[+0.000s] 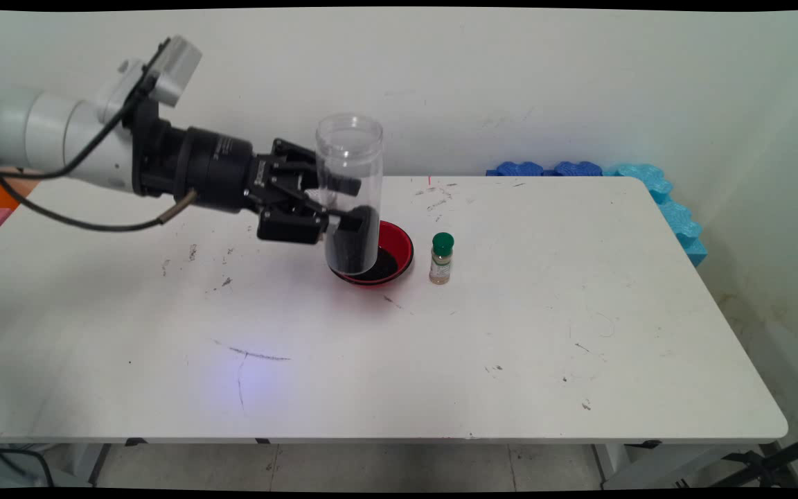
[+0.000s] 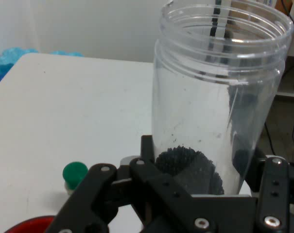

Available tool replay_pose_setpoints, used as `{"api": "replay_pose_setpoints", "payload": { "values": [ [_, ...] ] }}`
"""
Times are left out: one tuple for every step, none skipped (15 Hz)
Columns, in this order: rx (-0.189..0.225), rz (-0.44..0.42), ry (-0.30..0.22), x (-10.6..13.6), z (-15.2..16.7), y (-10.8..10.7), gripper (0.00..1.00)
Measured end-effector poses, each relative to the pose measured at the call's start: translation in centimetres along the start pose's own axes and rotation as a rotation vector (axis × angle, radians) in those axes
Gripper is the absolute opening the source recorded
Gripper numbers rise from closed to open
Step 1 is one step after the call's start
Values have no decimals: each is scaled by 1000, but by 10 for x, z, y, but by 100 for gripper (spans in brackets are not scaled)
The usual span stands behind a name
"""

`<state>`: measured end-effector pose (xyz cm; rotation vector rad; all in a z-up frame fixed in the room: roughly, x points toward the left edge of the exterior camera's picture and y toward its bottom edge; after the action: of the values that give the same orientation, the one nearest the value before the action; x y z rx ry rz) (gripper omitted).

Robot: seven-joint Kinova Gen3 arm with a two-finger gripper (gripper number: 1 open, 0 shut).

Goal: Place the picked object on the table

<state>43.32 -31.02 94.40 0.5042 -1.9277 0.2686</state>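
Showing only mainly: hand (image 1: 347,204) gripping jar (image 1: 349,187) above bowl (image 1: 395,253).

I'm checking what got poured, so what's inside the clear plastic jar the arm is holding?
The clear plastic jar holds black granules at its bottom; the rest looks empty. The black linkage hides its base.

Scuffed white rectangular tabletop (image 1: 579,333) with a shallow red bowl (image 1: 399,251) holding something dark sitting near the middle, and a small glass spice bottle with a green cap (image 1: 442,258) just beside it.
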Motion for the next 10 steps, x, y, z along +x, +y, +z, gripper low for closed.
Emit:
{"api": "replay_pose_setpoints", "payload": {
  "values": [
    [-1, 0, 0, -7, 0, 0, 0],
    [-2, 0, -1, -13, -1, 0, 0],
    [-3, -1, -2, -20, -1, 0, 0],
    [-4, -1, -5, -28, -1, 1, 0],
    [-5, -1, -8, -34, 0, 1, 0],
    [-4, -2, -10, -38, 0, 1, 0],
    [-4, -3, -13, -45, 2, 1, 0],
    [-3, -5, -15, -51, 3, 1, 0],
    [-2, -8, -17, -59, 5, 2, 0],
    [-1, -12, -19, -64, 7, 2, 0]
  ]
}}
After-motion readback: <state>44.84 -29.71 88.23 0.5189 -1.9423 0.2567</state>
